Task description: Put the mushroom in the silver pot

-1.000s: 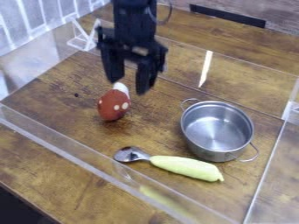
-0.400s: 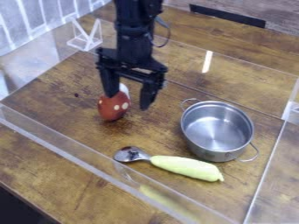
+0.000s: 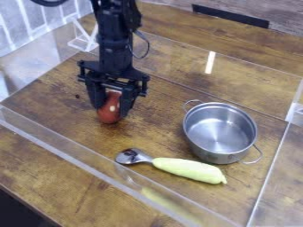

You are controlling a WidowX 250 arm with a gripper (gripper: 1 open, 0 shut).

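The mushroom [image 3: 110, 114], reddish-brown cap with a pale stem, rests on the wooden table left of centre. My gripper [image 3: 112, 107] points straight down over it, with one dark finger on each side of the cap and the jaws drawn in against it. The mushroom's upper part is hidden behind the fingers. The silver pot [image 3: 221, 131] stands empty to the right, about a pot's width from the mushroom.
A utensil with a yellow handle [image 3: 190, 169] and a metal tip [image 3: 133, 158] lies in front of the pot. Low clear plastic walls [image 3: 71, 151] fence the work area. A white stand [image 3: 83, 37] sits at the back left.
The gripper came down and moved left over the mushroom. Its jaws narrowed from wide open to tight around the cap. The mushroom and the pot stayed in place.
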